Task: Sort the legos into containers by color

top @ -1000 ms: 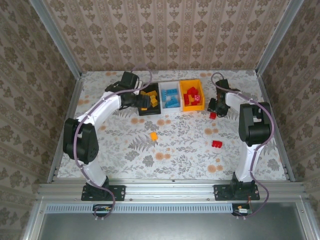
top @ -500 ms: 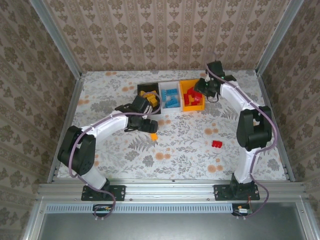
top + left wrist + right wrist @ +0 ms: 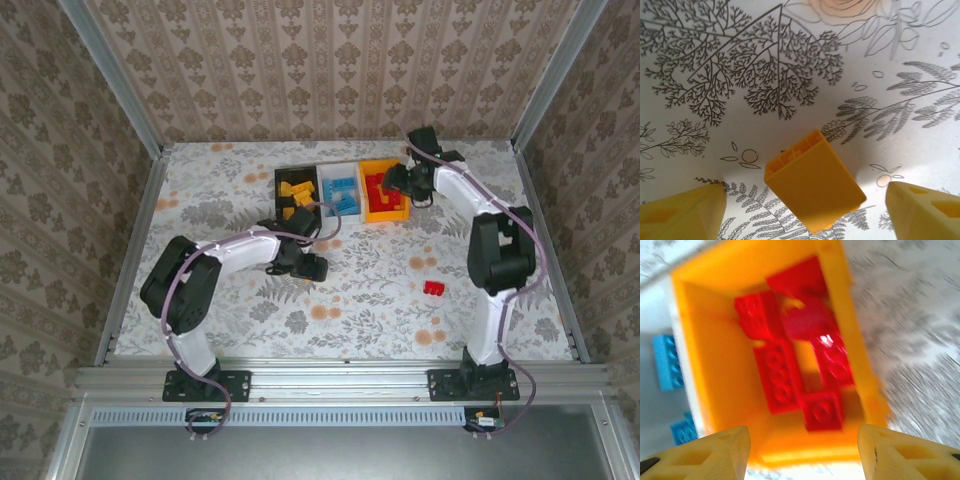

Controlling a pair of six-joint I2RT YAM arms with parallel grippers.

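On the bench (image 3: 380,290), my left fingers (image 3: 685,212) stand released astride a yellow brick (image 3: 812,187), so next I should clench and carry it to the black bin (image 3: 278,180), while my right fingers (image 3: 705,452) hang released and empty over the reds (image 3: 777,372) in the orange bin (image 3: 710,355).

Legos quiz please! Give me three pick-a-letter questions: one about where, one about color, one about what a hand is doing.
1. Where are the red legos? A black bin B white bin C orange-yellow bin
2. What color is the brick under the left hand? A blue B yellow-orange C red
3. The left hand's fingers are: A apart, not touching the brick B squeezing it C shut on nothing

C: red legos lie inside orange walls. B: the left wrist view shows it yellow-orange. A: bare table shows each side of it.
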